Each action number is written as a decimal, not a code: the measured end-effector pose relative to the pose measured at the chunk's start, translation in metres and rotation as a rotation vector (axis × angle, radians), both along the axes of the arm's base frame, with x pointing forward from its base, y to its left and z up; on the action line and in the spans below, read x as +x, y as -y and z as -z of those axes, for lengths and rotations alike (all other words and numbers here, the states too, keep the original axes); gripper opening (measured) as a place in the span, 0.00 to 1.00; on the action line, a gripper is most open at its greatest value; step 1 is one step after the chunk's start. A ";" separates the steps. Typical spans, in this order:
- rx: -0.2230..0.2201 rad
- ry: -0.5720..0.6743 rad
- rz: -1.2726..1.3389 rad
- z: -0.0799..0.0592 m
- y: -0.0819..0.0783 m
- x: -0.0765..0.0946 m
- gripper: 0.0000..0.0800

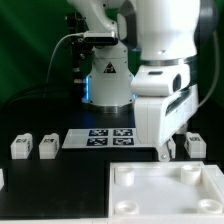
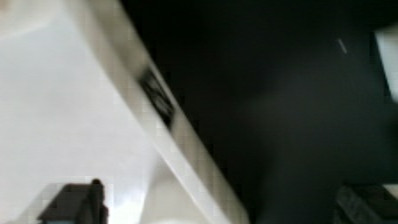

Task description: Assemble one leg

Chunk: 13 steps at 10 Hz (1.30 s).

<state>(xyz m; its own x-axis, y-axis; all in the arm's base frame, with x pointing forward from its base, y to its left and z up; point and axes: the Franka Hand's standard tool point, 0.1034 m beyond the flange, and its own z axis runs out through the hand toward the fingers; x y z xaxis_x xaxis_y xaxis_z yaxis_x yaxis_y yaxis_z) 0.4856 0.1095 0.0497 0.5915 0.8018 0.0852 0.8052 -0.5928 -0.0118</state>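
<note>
Two white legs [image 1: 20, 146] [image 1: 48, 147] with black tags stand on the black table at the exterior view's left. A third leg [image 1: 195, 145] stands just right of my gripper [image 1: 166, 150]. The gripper hangs low over the far edge of the large white tray piece [image 1: 165, 192]. In the wrist view the gripper [image 2: 217, 205] is open and empty. One dark finger [image 2: 71, 203] is over the tray's [image 2: 54, 110] white surface and the other finger [image 2: 366, 200] is over the black table. The tray's side wall carries a small tag [image 2: 157, 98].
The marker board [image 1: 100, 138] lies on the table between the left legs and the gripper. The arm's base [image 1: 105, 80] stands behind it. A further white part [image 1: 2, 179] shows at the exterior view's left edge.
</note>
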 end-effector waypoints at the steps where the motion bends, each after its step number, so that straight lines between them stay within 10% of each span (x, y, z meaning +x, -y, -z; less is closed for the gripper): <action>1: 0.005 -0.006 0.094 -0.002 -0.013 -0.002 0.81; 3: 0.038 -0.025 0.400 -0.006 -0.039 -0.007 0.81; 9: 0.082 -0.135 0.994 0.003 -0.050 -0.028 0.81; 13: 0.061 -0.161 0.954 0.005 -0.050 -0.033 0.81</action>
